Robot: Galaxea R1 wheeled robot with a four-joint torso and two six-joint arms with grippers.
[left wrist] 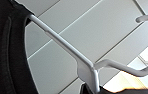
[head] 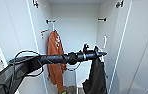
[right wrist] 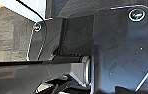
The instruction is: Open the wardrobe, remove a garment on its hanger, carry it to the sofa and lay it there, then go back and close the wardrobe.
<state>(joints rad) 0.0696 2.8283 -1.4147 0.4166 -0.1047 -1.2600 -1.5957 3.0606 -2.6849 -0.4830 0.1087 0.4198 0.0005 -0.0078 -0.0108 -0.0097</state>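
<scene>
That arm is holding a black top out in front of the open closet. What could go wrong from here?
The black top hangs low from the left gripper, close to the right door, so it might brush or catch on the door. The white hanger seems held at one small spot, so it could tilt or slip and the top slide off. The arm also reaches past the orange top and might nudge it.

Soft, even white light washes the open wardrobe (head: 75, 27), shadows barely there. Everything's blurred and blocky; door lines bow at the head view's edges. Glare burns orange-white lower right in the left wrist view; right wrist view sits dim.
</scene>
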